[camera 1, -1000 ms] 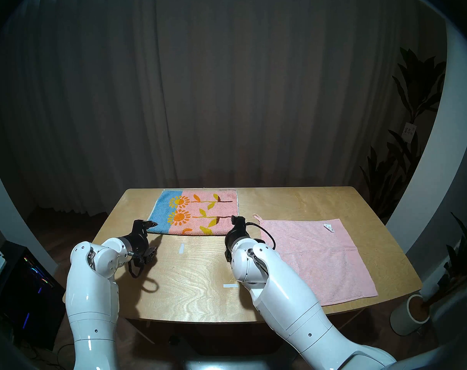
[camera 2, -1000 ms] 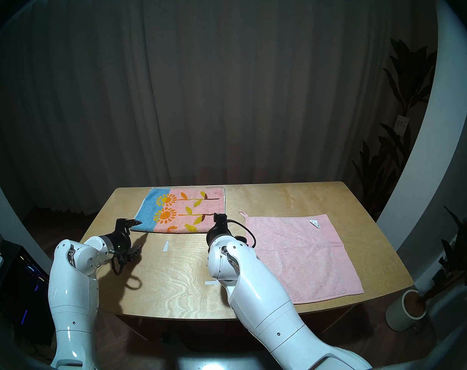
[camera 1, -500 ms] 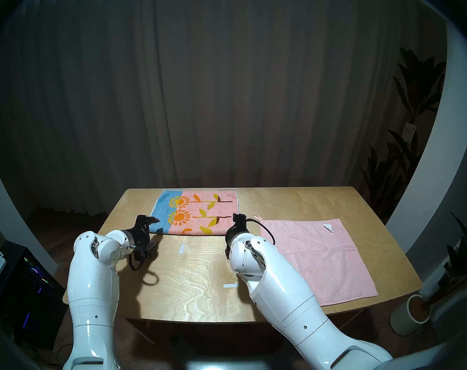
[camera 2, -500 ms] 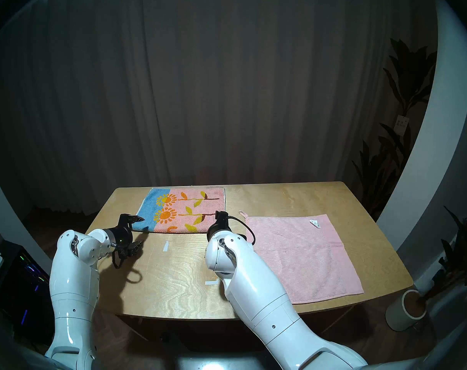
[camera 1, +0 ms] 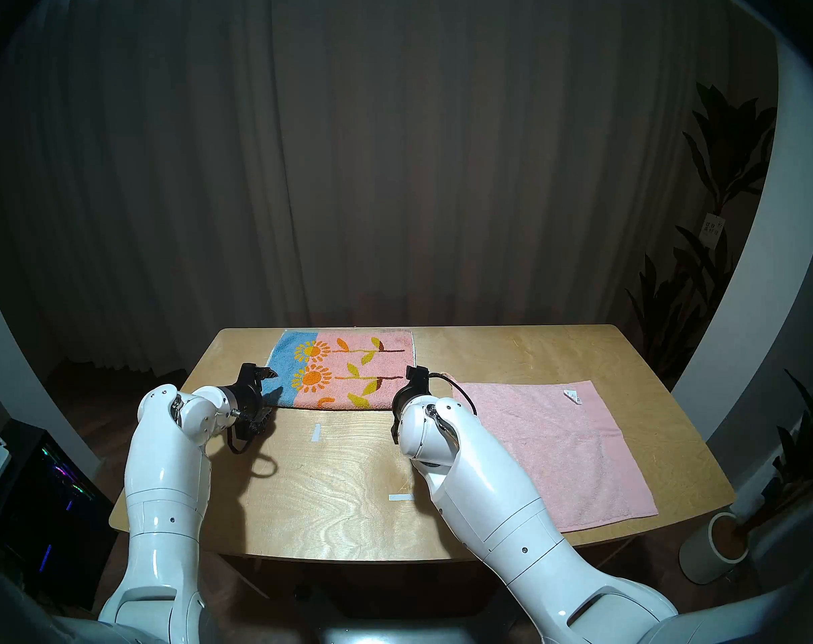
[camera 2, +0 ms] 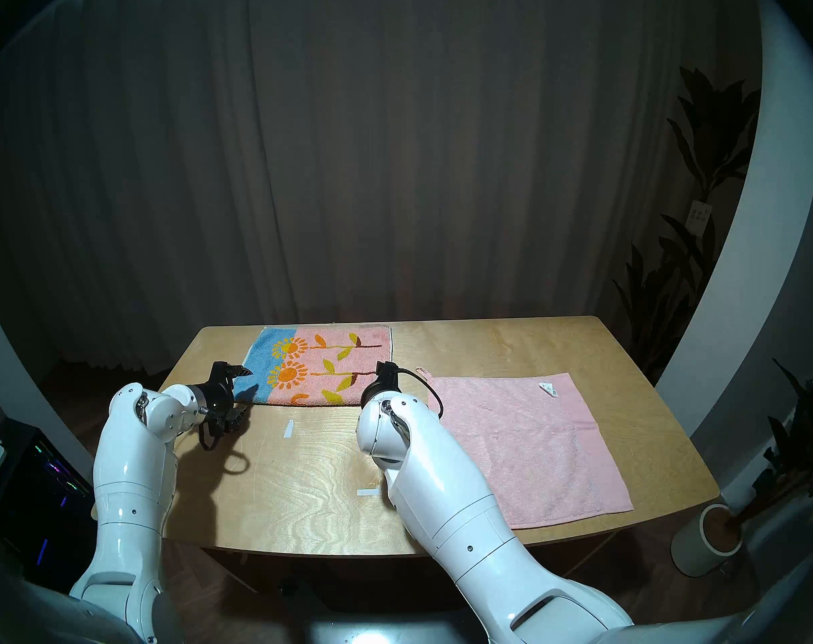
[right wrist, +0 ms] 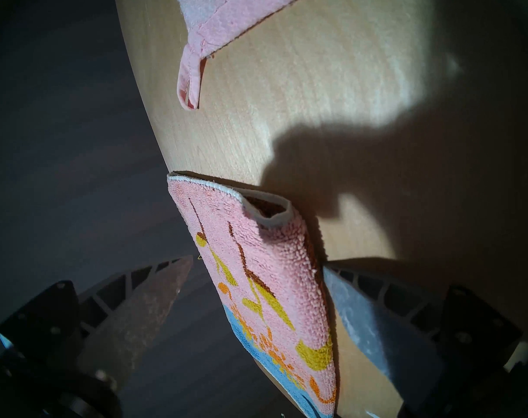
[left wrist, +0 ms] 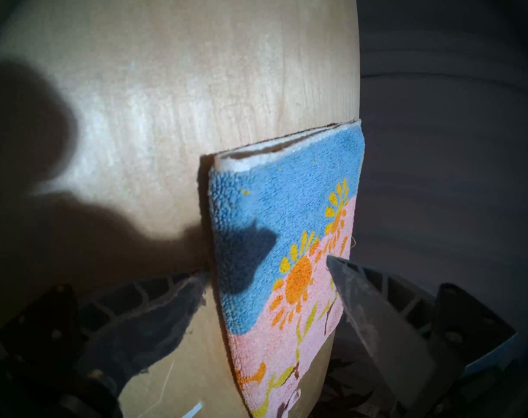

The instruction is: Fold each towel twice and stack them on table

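The sunflower towel (camera 1: pixel 344 373), folded double, lies at the table's (camera 1: pixel 349 489) far left-centre. Its two layers show at the edge in the left wrist view (left wrist: pixel 256 155). My left gripper (camera 1: pixel 267 399) is open, its fingers astride the towel's near-left blue corner (left wrist: pixel 244 257). One finger is over the towel and the other by the tabletop. My right gripper (right wrist: pixel 256 262) is open around the near-right pink corner (right wrist: pixel 271 257), mostly hidden behind its wrist in the head views. The plain pink towel (camera 1: pixel 548 443) lies spread flat at the right, with its loop (right wrist: pixel 190 79) and white tag (camera 1: pixel 572 396).
Two white tape marks (camera 1: pixel 316 432) (camera 1: pixel 400 497) sit on the bare wood in front of me. The sunflower towel reaches the table's far edge. A potted plant (camera 1: pixel 716 550) stands off the right corner, a computer case (camera 1: pixel 47 489) on the floor at left, and a dark curtain behind.
Both arms have moved forward towards the sunflower towel. The left gripper has gone from just in front of the towel's near-left corner to astride it. Both towels lie unmoved.
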You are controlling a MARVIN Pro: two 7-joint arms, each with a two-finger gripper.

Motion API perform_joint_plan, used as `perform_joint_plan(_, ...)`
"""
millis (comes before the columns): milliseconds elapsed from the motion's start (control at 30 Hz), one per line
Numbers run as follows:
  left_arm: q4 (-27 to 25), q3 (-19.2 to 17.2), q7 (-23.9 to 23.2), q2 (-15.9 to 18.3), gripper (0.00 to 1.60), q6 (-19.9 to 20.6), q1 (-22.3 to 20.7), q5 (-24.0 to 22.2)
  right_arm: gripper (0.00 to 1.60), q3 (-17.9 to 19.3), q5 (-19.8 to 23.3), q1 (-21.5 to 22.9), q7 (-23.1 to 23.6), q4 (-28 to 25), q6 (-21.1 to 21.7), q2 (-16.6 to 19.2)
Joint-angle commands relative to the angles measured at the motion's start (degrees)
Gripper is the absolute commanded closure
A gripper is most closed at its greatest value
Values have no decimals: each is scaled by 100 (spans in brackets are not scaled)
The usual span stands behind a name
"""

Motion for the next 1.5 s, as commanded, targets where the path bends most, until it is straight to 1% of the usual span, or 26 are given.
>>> perform_joint_plan(0, 491, 104, 5, 107, 0, -64, -129, 198, 0, 11, 45, 89, -6, 178, 52, -45)
perform_joint_plan(267, 587, 150, -35, 186, 0, -54, -119, 207, 0, -38, 84, 168, -2, 386, 86, -114)
perform_joint_plan(567, 511, 185, 4, 166, 0, -5, 80, 110, 0, -31, 111, 175, -19, 475, 51, -110)
perform_joint_plan(733, 506, 201, -6, 150, 0, -32, 127, 95, 20, -37, 120, 164, -17, 485, 41, -102)
perform_joint_plan(867, 591, 182, -74, 134, 0, -110, 123, 95, 19, -42, 132, 156, -9, 507, 22, -93)
perform_joint_plan(933, 687, 186, -137, 132, 0, -160, 86, 115, 33, -38, 141, 158, -8, 542, 9, -96)
perform_joint_plan(967, 733, 200, -183, 145, 0, -159, 75, 135, 35, -39, 148, 160, -13, 550, 6, -96)
perform_joint_plan(1000, 773, 209, -209, 150, 11, -173, 61, 151, 35, -43, 154, 163, -10, 559, 3, -94)
perform_joint_plan(1033, 812, 207, -228, 148, 19, -191, 46, 155, 45, -48, 162, 166, -12, 575, 6, -94)
perform_joint_plan(1067, 849, 228, -243, 159, 41, -189, 30, 174, 57, -52, 169, 169, -11, 589, 8, -95)
perform_joint_plan(1100, 896, 233, -255, 157, 58, -195, 12, 174, 60, -56, 178, 173, -10, 602, 12, -94)
perform_joint_plan(1133, 932, 241, -276, 155, 72, -201, 3, 184, 65, -60, 185, 177, -7, 612, 16, -93)
perform_joint_plan(1167, 969, 278, -306, 169, 76, -186, -2, 221, 69, -66, 193, 184, -3, 623, 22, -90)
perform_joint_plan(1200, 975, 282, -319, 163, 76, -193, 5, 222, 69, -69, 197, 187, 0, 630, 23, -89)
perform_joint_plan(1233, 981, 266, -310, 145, 82, -219, 11, 206, 83, -72, 202, 191, 0, 635, 20, -88)
perform_joint_plan(1300, 966, 294, -343, 134, 99, -251, 51, 252, 90, -74, 209, 200, 0, 654, 16, -85)
perform_joint_plan(1333, 973, 291, -361, 130, 123, -238, 64, 236, 100, -74, 213, 202, -1, 658, 16, -83)
perform_joint_plan(1367, 947, 286, -366, 117, 147, -250, 84, 229, 107, -74, 217, 202, 0, 659, 17, -81)
perform_joint_plan(1400, 926, 277, -366, 103, 160, -267, 100, 222, 120, -76, 220, 199, 2, 655, 17, -76)
perform_joint_plan(1433, 881, 279, -369, 97, 160, -258, 140, 219, 136, -74, 226, 189, -6, 634, 14, -67)
perform_joint_plan(1467, 841, 278, -369, 90, 160, -259, 175, 215, 136, -73, 233, 175, -16, 606, 14, -57)
